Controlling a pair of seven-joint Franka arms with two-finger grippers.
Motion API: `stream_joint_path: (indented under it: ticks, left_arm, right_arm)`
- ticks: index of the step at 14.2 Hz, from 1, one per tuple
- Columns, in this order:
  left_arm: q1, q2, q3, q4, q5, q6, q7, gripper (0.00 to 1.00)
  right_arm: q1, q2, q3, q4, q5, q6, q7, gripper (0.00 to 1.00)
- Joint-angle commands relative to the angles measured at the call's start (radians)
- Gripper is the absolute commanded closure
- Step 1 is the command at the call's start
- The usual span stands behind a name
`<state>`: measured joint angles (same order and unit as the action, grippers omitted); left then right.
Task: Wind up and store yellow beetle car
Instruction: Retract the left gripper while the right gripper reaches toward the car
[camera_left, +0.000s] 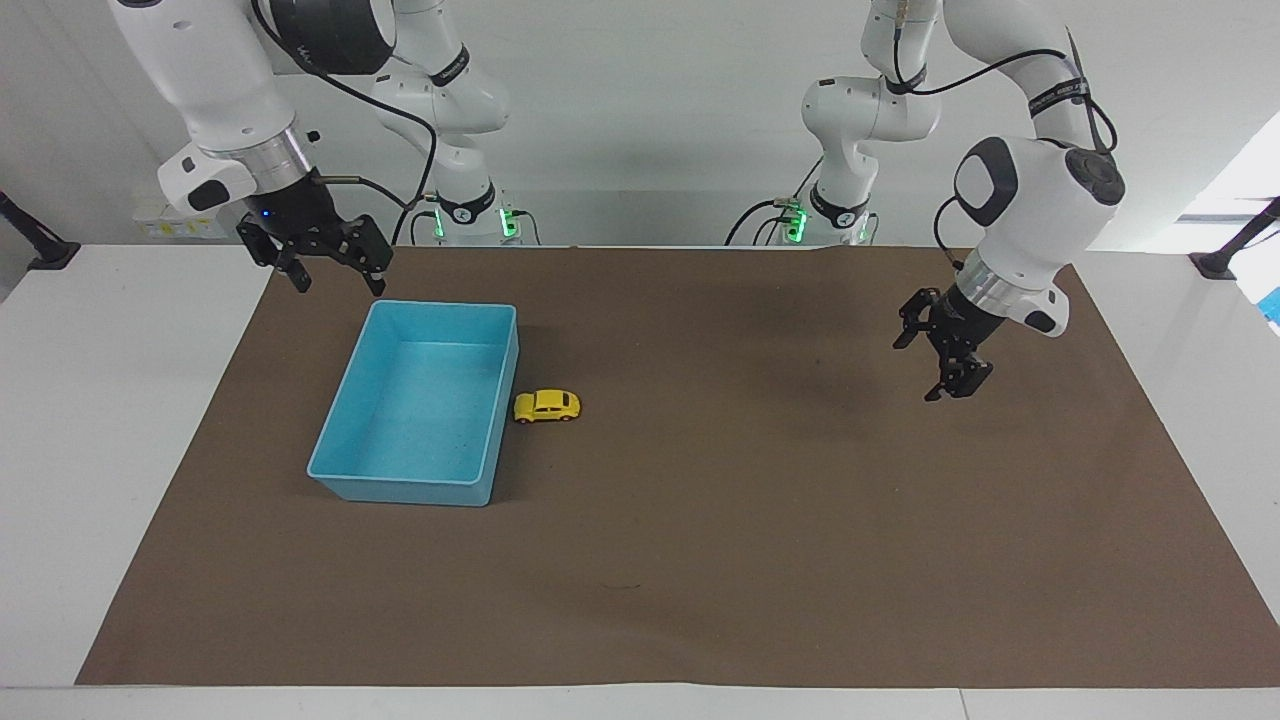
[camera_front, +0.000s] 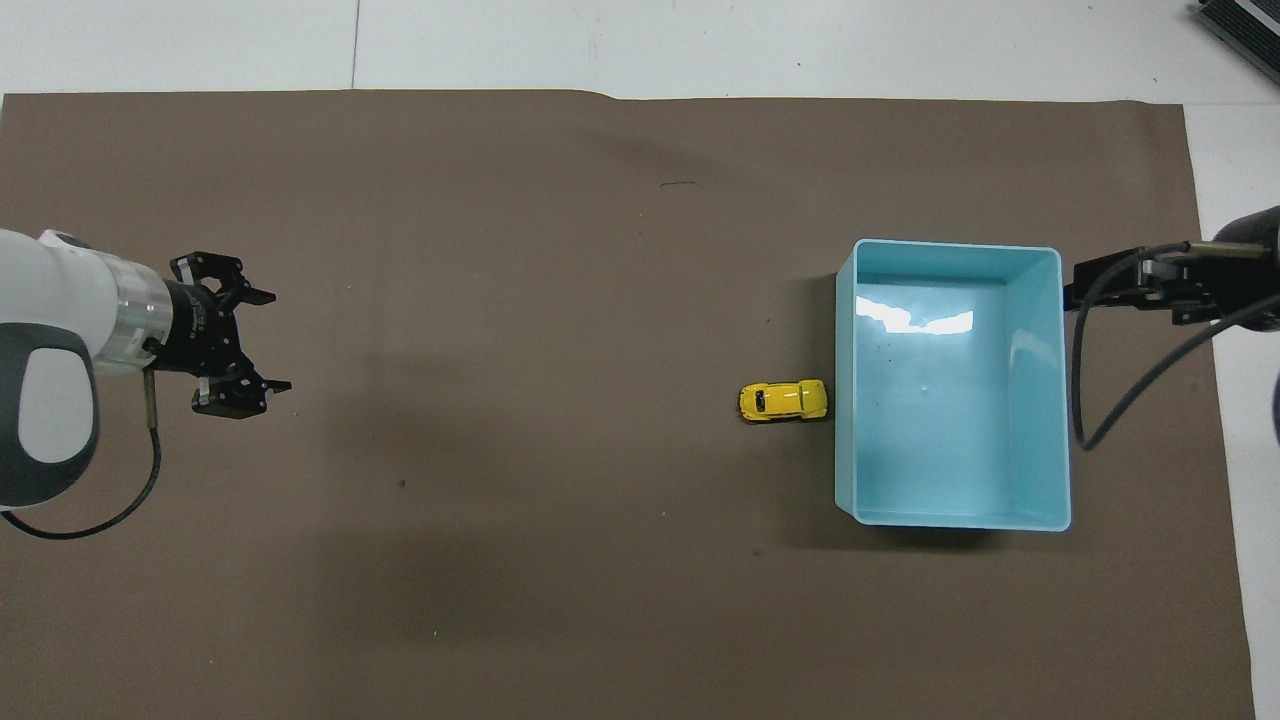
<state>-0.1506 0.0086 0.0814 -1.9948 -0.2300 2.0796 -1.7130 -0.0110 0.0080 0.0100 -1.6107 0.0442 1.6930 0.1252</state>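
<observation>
We see two glossy white arms with grey joint caps, silver wrist rings, black end effectors, looping black cables and green base lights.

White table (camera_left: 120, 420) w/ brown mat (camera_left: 760, 520) over most of it; on mat: blue bin (camera_left: 345, 470) toward right arm's end, yellow beetle car (camera_left: 546, 405) just beside it.
</observation>
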Motion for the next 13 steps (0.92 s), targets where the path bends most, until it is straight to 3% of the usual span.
stream_joint_path:
  ticks: [1, 6, 13]
  left_arm:
    - [0.034, 0.002, -0.011, 0.060, 0.015, -0.043, 0.009, 0.00]
    - [0.060, 0.008, -0.011, 0.178, 0.023, -0.121, 0.194, 0.00]
    - [0.057, 0.013, -0.012, 0.243, 0.074, -0.177, 0.600, 0.00]
  right_arm:
    - [-0.003, -0.029, 0.019, -0.077, -0.009, 0.059, 0.045, 0.00]
    - [0.043, -0.010, 0.019, -0.138, -0.007, 0.143, 0.246, 0.00]
    - [0.106, 0.030, 0.019, -0.213, -0.007, 0.220, 0.525, 0.00]
